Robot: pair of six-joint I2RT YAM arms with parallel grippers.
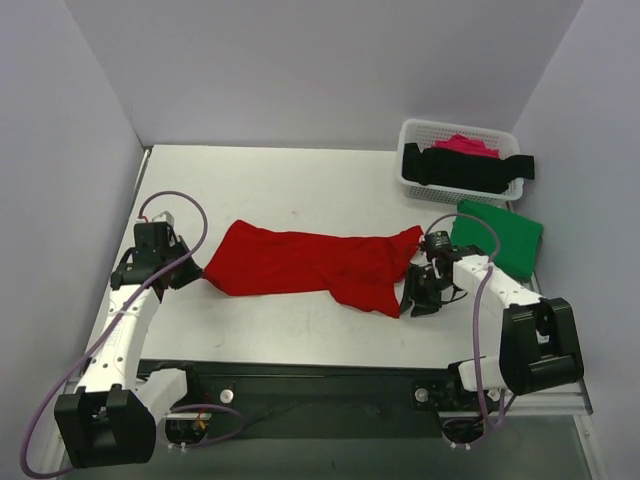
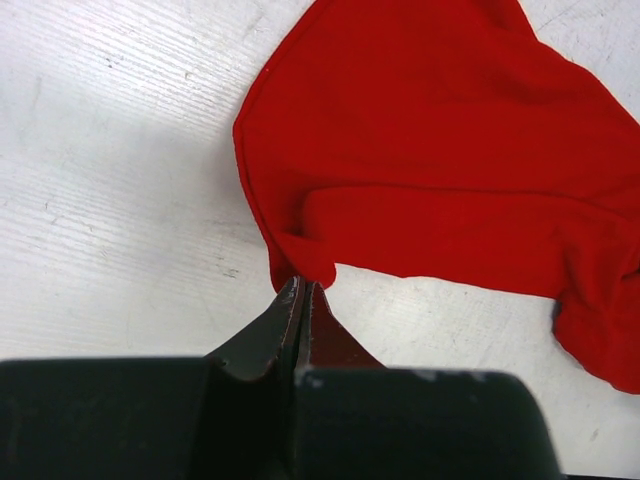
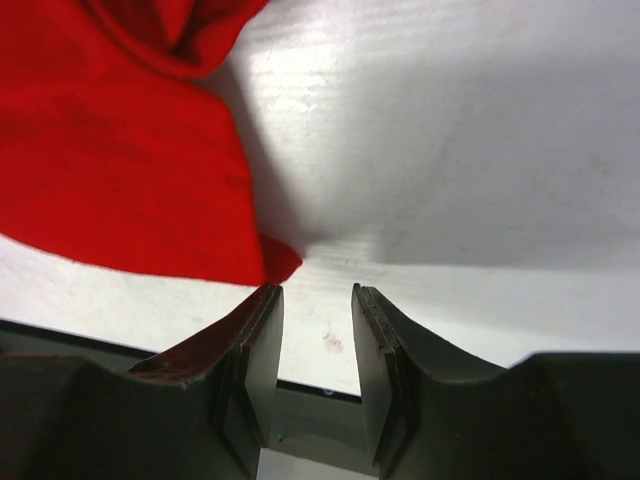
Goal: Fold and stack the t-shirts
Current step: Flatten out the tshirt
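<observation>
Top external view: red t-shirt (image 1: 300, 262) lies stretched lengthwise on the table (image 1: 300, 180), well apart from the white basket (image 1: 412, 135), on its near side toward my left arm. Green t-shirt (image 1: 505, 235) sits folded just beside the basket's near edge. Black t-shirt (image 1: 465, 168) and pink t-shirt (image 1: 465, 143) are in the basket.

My left gripper (image 2: 300, 290) is clenched on the red t-shirt's end farthest from the basket. Left wrist view shows only a thin bit of hem at the tips. My right gripper (image 3: 317, 300), at the basket-side end, is released: jaws apart, nothing between, cloth edge just beside one fingertip (image 3: 265, 310).

Risks, my guess:
- Left pinch looks shallow, so a pull could slip the hem out.
- Right could close on bare table and miss the cloth, or catch one layer only, skewing the fold.
- That end is bunched, so dragging could wrinkle it more or nudge the green t-shirt.
</observation>
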